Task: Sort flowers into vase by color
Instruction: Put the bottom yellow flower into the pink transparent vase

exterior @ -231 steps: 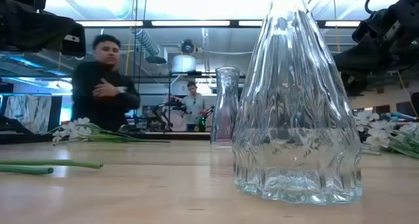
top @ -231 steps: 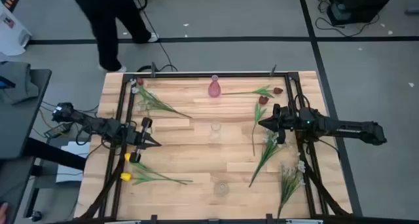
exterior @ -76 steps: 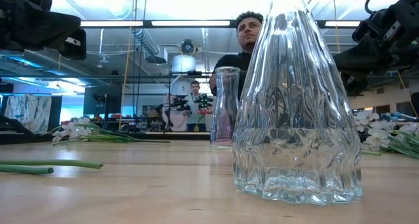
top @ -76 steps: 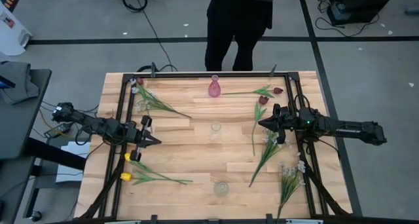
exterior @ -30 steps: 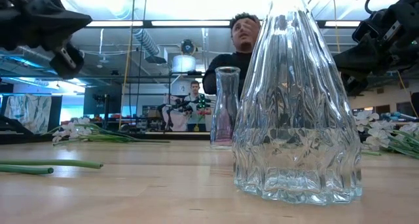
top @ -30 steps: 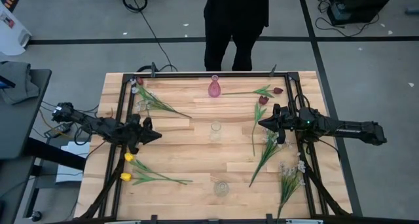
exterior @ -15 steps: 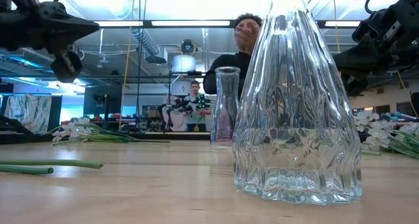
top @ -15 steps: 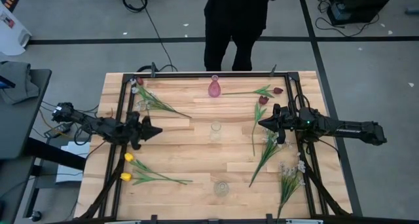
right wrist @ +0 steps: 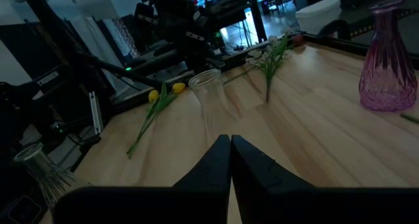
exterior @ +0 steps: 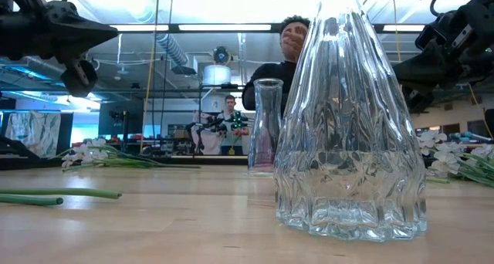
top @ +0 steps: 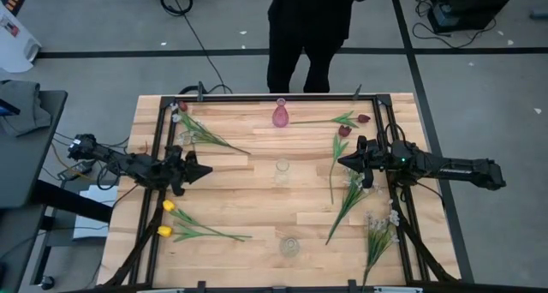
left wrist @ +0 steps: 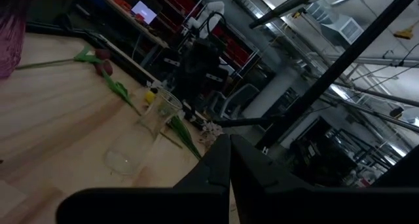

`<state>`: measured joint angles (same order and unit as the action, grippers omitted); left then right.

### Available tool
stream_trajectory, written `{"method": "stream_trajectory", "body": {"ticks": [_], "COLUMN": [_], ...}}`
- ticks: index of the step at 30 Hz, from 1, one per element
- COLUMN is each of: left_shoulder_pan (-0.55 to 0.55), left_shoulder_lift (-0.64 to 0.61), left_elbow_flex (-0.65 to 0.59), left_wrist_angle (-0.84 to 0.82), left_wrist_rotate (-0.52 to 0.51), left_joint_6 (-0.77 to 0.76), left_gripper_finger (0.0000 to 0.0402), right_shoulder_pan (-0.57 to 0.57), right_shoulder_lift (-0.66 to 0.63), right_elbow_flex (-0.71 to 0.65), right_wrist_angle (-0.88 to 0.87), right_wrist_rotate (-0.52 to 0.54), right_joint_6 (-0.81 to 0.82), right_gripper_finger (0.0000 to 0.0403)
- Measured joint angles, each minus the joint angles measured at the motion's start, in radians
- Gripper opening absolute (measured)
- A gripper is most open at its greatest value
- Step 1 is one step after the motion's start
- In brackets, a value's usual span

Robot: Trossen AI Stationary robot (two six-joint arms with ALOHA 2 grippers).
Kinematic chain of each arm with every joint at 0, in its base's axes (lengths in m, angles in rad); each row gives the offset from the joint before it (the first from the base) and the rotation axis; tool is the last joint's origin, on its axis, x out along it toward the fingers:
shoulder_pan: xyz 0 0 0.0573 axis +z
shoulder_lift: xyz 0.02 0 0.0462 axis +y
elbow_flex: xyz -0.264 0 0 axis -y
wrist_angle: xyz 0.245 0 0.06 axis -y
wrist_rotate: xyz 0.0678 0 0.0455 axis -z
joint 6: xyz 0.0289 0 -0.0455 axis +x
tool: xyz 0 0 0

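Wood counter [top: 257, 199]: pale planks, framed by dark rails; we see three vases and loose flowers spread over it.
Left pincer [top: 205, 170]: held above the counter's left side, pointing toward the centre; in its wrist view the two fingers [left wrist: 219, 160] lie pressed together, so we log it as clenched, with nothing between them.
Right pincer [top: 342, 163]: waits above the right side, pointing toward the centre; fingers [right wrist: 226, 160] likewise closed on nothing.
Pink vase [top: 281, 115]: upright near the far edge, middle; it holds no flower.
Clear vase, centre [top: 282, 169]: upright between the two pincers, holding nothing.
Clear vase, near [top: 290, 245]: upright by the near edge; it fills the low view as ribbed glass [exterior: 351, 125].
Yellow tulips [top: 168, 218]: two, lying flat on the near-left of the counter, stems running toward the middle.
Dark red tulips [top: 351, 124]: two at the far right, lying flat, one near the far rail, one just beside the right pincer.
White sprays, left [top: 184, 124]: lying in the far-left corner, with a dark red bud at the corner.
White sprays, right [top: 381, 227]: lying along the near-right edge.
Person [top: 310, 27]: standing on the floor beyond the far edge, dark clothing; in the low view a hand is raised to the head.
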<state>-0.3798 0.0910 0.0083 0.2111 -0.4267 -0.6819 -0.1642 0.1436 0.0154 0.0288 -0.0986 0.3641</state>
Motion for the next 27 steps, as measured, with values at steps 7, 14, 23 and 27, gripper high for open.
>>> {"method": "stream_trajectory", "body": {"ticks": [7, 14, 23, 27], "left_shoulder_pan": [0.000, 0.000, 0.000, 0.000], "left_shoulder_lift": [0.000, 0.000, 0.000, 0.000], "left_elbow_flex": [0.000, 0.000, 0.000, 0.000], "left_wrist_angle": [0.000, 0.000, 0.046, 0.072], "left_wrist_rotate": [0.000, -0.007, -0.078, -0.103], "left_joint_6": [0.000, 0.000, -0.003, -0.003], "left_gripper_finger": [0.0011, 0.0011, 0.0011, 0.0011], "right_shoulder_pan": [0.000, 0.000, 0.000, 0.000], "right_shoulder_lift": [0.000, 0.000, 0.000, 0.000], "right_elbow_flex": [0.000, 0.000, 0.000, 0.000], "right_wrist_angle": [0.000, 0.000, 0.219, 0.362], "right_wrist_rotate": [0.000, 0.000, 0.054, 0.056], "right_joint_6": [0.000, 0.000, 0.225, 0.326], "right_gripper_finger": [0.0023, 0.0023, 0.0023, 0.0023]}}
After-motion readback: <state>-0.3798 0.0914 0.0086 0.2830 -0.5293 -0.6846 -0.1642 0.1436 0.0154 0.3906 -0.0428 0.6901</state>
